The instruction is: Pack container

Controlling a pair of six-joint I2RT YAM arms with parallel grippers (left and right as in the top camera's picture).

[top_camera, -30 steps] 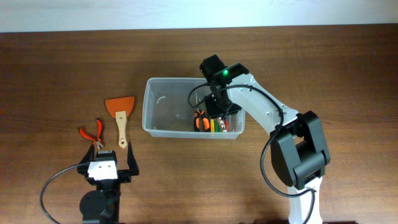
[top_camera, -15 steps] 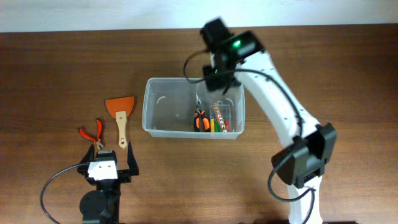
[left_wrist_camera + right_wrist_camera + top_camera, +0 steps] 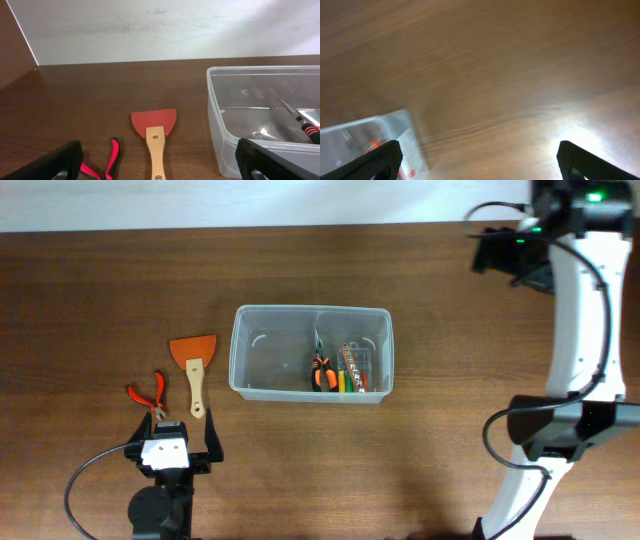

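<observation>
The left gripper (image 3: pixel 174 442) was seen at the near edge of the dark, wood-grained table (image 3: pixel 90 280), its black fingers spread wide with nothing between them. Just beyond it, small pliers (image 3: pixel 148 395) with curved red-orange handles were laid beside a scraper (image 3: pixel 194 368) with a flat orange blade and a pale wooden handle. The container (image 3: pixel 242 355), a clear rectangular tub with rounded corners and a rim, was set at mid-table. Orange-and-black-handled cutters (image 3: pixel 321 372) and a small clear case (image 3: pixel 356 370) of coloured bits were held at its right end. The right gripper (image 3: pixel 480 167) was poised above the table, well to the container's right, equally wide and empty.
</observation>
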